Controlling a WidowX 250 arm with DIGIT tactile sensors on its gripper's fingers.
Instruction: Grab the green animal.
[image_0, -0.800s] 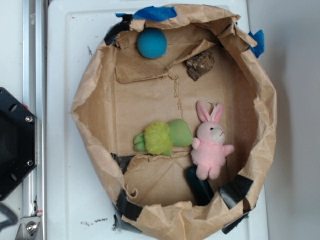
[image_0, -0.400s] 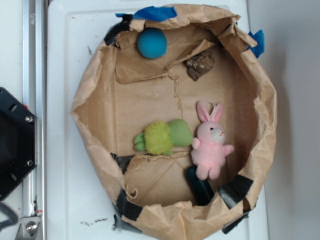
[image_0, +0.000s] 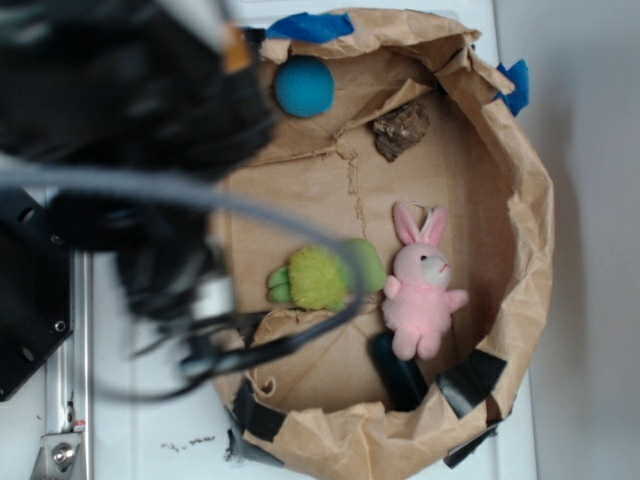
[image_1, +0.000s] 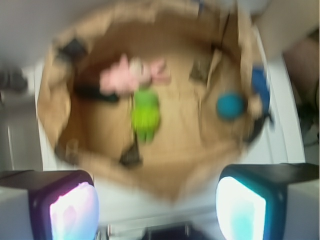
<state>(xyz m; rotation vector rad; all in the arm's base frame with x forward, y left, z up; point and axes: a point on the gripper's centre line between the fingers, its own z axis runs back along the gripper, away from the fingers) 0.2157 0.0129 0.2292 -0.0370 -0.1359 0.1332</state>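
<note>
We log a white desk (image_0: 140, 90) carrying a shallow brown paper basin (image_0: 520, 250) patched with black and blue tape. The robot arm (image_0: 120, 130), a blurred black mass trailing a grey cable, covers the basin's left rim in the exterior view. In the wrist view the gripper (image_1: 157, 210) sits high above the basin's near rim, and we see its jaws spread wide apart with nothing between them; both fingertips (image_1: 72, 212) frame the bottom corners of that view.

Inside the basin, the pink bunny (image_0: 420, 290) lies toward the right wall. The green animal (image_0: 322, 276) lies on the basin floor near its centre, on its side, head touching the bunny's left flank. The teal-blue ball (image_0: 304, 86) rests by the far rim, well apart from both toys. A brown lump (image_0: 400, 128) lies near the ball.
</note>
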